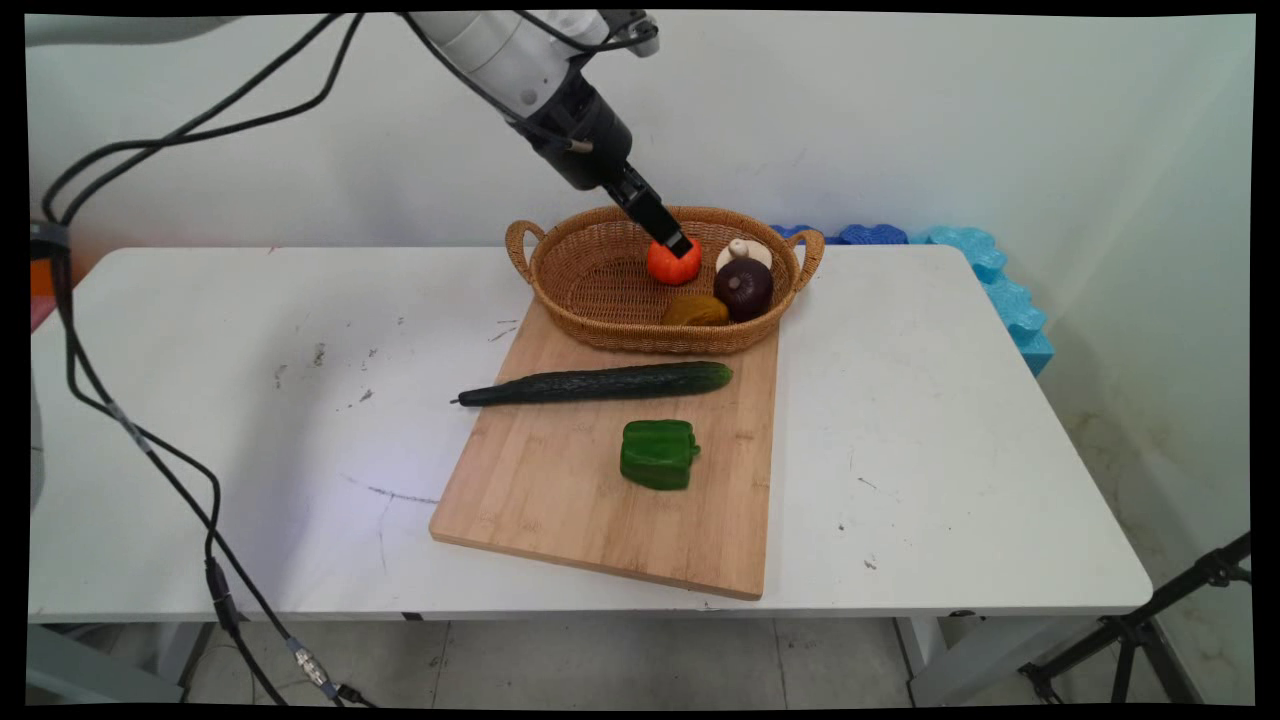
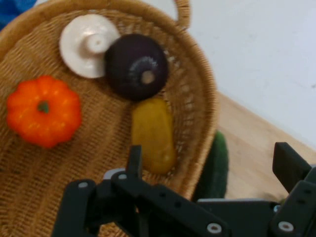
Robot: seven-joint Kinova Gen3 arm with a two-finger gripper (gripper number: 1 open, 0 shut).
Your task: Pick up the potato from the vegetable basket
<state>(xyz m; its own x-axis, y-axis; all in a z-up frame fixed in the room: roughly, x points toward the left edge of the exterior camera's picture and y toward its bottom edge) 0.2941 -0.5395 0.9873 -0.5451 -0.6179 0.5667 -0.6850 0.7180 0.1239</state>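
My gripper [image 1: 678,243] hangs over the wicker basket [image 1: 590,300], just above the orange pumpkin [image 1: 672,266]. It holds nothing. In the hand view the gripper [image 2: 212,168] is open, its fingers [image 2: 134,160] wide apart, above the basket wall [image 2: 205,103]. Inside the basket lie the pumpkin [image 2: 43,111], a white mushroom [image 2: 86,45], a dark purple onion [image 2: 137,66] and a yellowish potato-like piece [image 2: 153,133]. A long cucumber [image 1: 600,384] lies across the wooden cutting board [image 1: 560,500] in front of the basket. A green bell pepper [image 1: 657,454] sits mid-board.
The basket rests on the board's far end. Blue foam pieces [image 1: 1000,290] line the table's back right edge. Black cables [image 1: 130,430] hang down at the left. A black tripod leg [image 1: 1150,620] stands on the floor at the lower right.
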